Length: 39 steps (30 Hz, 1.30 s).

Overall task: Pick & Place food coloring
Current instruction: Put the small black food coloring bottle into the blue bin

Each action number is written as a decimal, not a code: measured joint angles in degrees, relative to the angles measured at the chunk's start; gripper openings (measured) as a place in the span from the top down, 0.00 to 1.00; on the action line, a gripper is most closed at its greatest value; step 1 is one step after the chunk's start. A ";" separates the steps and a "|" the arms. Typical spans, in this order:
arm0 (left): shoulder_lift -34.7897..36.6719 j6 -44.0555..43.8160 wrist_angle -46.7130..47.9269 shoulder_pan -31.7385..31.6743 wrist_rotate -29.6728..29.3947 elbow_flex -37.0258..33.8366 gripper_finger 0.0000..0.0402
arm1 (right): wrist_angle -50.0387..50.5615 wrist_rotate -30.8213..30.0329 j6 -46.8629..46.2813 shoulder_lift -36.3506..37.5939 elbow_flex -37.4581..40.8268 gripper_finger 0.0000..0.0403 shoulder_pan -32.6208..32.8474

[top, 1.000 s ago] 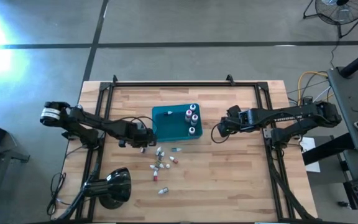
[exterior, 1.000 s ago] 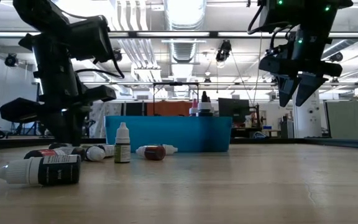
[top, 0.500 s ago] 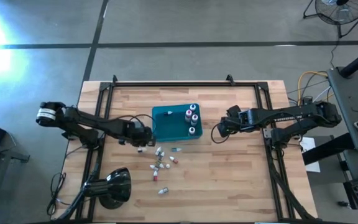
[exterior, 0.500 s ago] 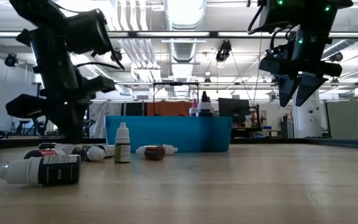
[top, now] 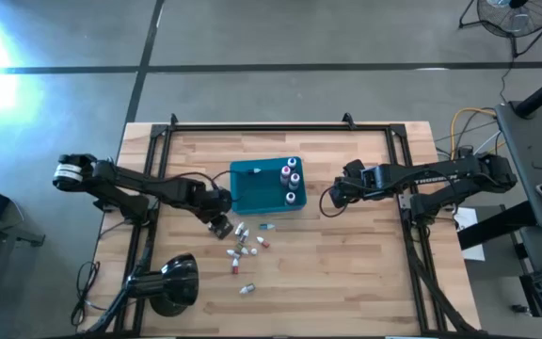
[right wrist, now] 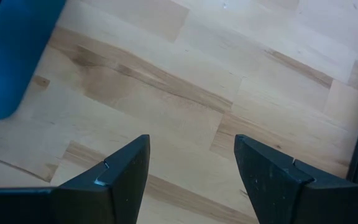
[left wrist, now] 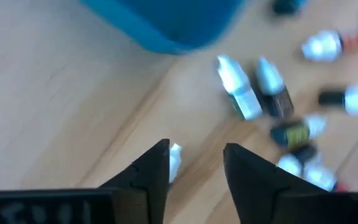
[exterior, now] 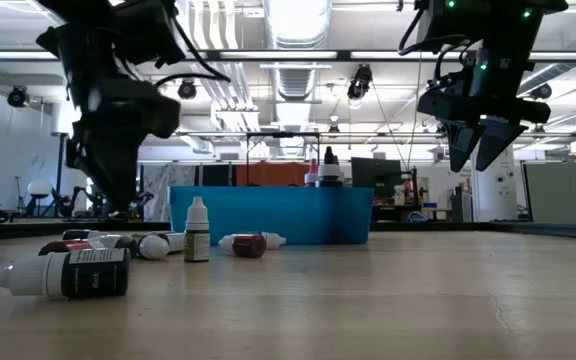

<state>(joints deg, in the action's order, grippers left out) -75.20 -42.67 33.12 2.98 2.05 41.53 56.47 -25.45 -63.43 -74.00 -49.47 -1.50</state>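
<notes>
Several food coloring bottles (top: 246, 247) lie loose on the wooden table in front of the teal bin (top: 257, 188). A few more bottles (top: 292, 179) stand inside the bin at its right end. In the low view one small bottle (exterior: 196, 232) stands upright and a dark one (exterior: 68, 275) lies on its side. My left gripper (top: 222, 226) is open, low over the table at the bin's near left corner, with the loose bottles (left wrist: 253, 93) just ahead. My right gripper (top: 330, 198) hangs open above bare wood to the right of the bin. My left gripper shows a small pale cap (left wrist: 174, 158) right beside the inner face of one finger (left wrist: 157, 168). That finger hides the rest of the thing, and I cannot tell whether it touches it. Nothing sits in the gap between the two fingers.
A black lamp-like object (top: 172, 282) sits at the table's near left corner. Black frame rails (top: 280, 126) run along the far edge and both sides. Bare wood (top: 346, 264) lies to the right of the loose bottles.
My left gripper has swung a little toward the table's near edge and toward the loose bottles, turning so that its fingers now point slantwise at them. The bottles and the bin lie as before.
</notes>
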 joint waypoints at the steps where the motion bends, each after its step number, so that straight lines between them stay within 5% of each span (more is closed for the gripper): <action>1: 0.00 3.84 -0.08 0.43 0.15 -0.15 0.67 | 0.02 0.02 0.00 0.00 0.00 0.43 0.00; 5: 0.00 16.89 1.01 1.80 0.04 -0.54 0.67 | 0.06 0.17 0.10 0.00 0.00 0.43 0.00; 12: -0.33 24.89 1.70 1.89 -2.60 -0.59 0.67 | 0.08 0.46 0.43 0.00 0.00 0.43 0.00; 39: -7.82 25.29 -0.57 1.89 -0.99 -1.50 0.67 | 0.10 -0.09 0.60 -0.02 0.04 0.43 0.00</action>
<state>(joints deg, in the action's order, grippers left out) -83.02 -17.37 32.55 4.87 1.05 40.03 56.57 -25.54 -62.83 -74.02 -49.43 -1.50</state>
